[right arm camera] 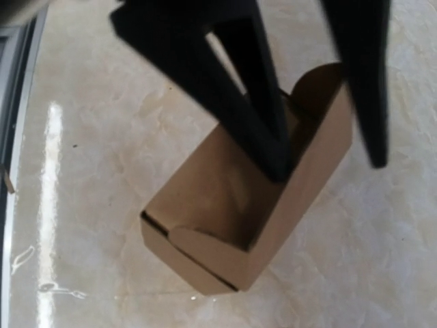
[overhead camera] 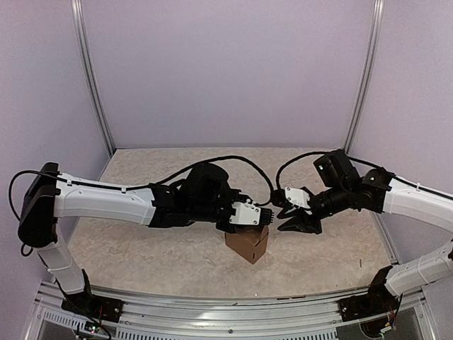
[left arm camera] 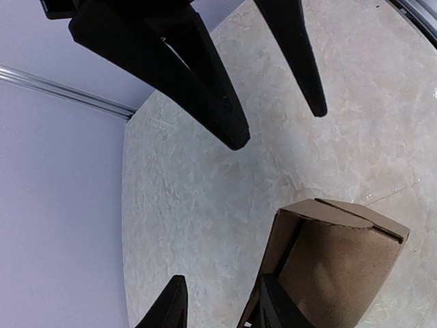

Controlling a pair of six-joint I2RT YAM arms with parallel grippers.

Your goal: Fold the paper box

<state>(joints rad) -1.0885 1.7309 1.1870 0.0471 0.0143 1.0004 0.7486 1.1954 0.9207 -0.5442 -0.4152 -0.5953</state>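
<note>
The paper box (overhead camera: 248,244) stands on the table (overhead camera: 141,248), low in the centre of the top view, its upper end open and a rounded tab (right arm camera: 315,85) sticking up, and neither arm has hold of it! The left gripper (overhead camera: 265,214) hangs just above it, fingers spread with nothing between them. The right gripper (overhead camera: 284,214) faces it nose to nose, also released. In the right wrist view one finger (right arm camera: 263,130) crosses the box's open mouth; touching or not, I can't tell. Here's the danger: the box looks light and is unpinned, so a push on that tab may slide or tip it instead of folding it, and too hard a press could buckle a wall. The grippers sit very close, so a clash over the box is a real risk; each is the other's main obstacle. Around them, black cables (overhead camera: 212,161) loop over the arms, and a metal rail (overhead camera: 212,301) runs along the bottom edge.
</note>
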